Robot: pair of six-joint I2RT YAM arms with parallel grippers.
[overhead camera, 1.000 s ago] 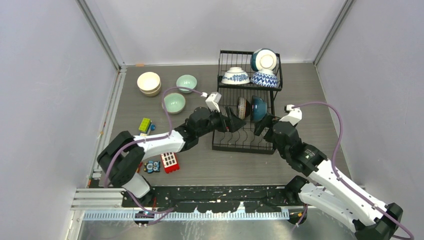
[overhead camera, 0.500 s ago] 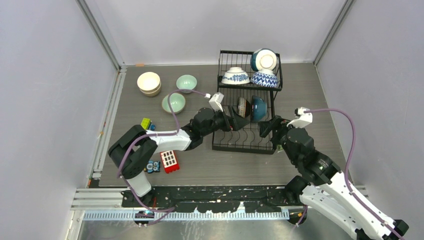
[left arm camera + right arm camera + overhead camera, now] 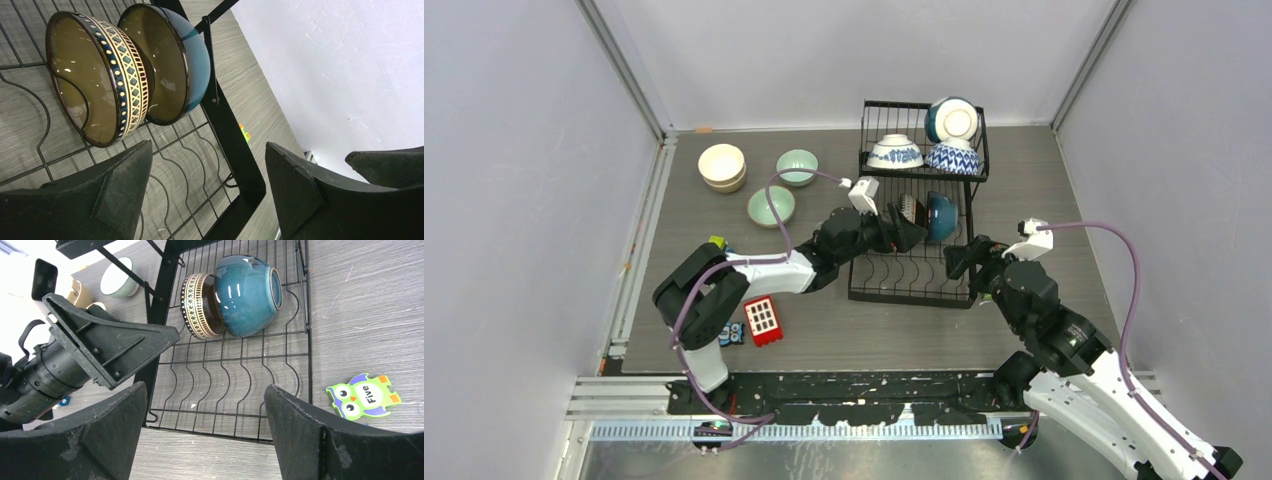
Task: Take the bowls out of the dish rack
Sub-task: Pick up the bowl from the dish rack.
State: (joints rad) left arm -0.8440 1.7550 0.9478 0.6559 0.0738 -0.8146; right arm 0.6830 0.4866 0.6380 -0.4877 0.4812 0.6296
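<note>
My left gripper, jaws spread and empty, hangs over the black wire dish rack's lower slots. My right gripper, equally released, faces it, with the left one crowding its ten o'clock and a green owl-shaped tile at three o'clock. Rack wires partly cross the brown banded ceramic bowl, which is nested against the dark teal glazed bowl at my left gripper's eleven o'clock, untouched.

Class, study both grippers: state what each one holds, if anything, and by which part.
Nothing is held. The left gripper and the right gripper are both open and empty, clear of the brown patterned ceramic bowl in the black wire dish rack.
</note>
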